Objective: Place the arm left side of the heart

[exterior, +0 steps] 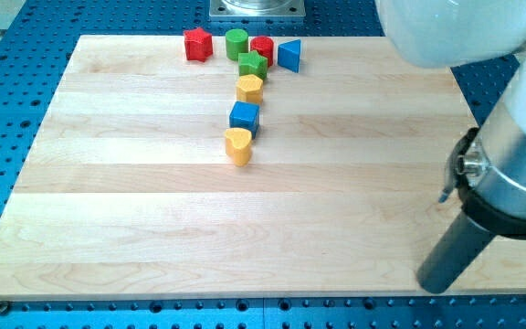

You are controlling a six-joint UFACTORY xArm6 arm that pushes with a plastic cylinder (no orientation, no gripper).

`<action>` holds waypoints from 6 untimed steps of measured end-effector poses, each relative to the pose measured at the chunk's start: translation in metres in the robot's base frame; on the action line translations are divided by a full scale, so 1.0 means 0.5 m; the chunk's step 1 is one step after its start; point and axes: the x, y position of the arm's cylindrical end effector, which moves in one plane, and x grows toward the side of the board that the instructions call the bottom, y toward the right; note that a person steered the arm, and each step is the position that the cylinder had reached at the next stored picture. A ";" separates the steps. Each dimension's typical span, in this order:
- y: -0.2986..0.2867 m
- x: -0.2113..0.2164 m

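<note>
A yellow heart block [237, 145] lies on the wooden board [135, 228], a little left of centre and in its upper half. It is the lowest of a short column of blocks. My tip [434, 282] is at the end of the dark rod, near the board's bottom right corner. It is far to the right of the heart and below it, touching no block.
Above the heart are a blue cube [244, 117], a yellow hexagon block [249, 89] and a green star [252, 64]. Along the top edge stand a red block [197, 44], a green cylinder [236, 41], a red cylinder [262, 47] and a blue triangle [289, 56]. The arm's large body fills the view's right side.
</note>
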 end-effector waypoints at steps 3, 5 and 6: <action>-0.515 -0.126; -0.662 -0.330; -0.662 -0.329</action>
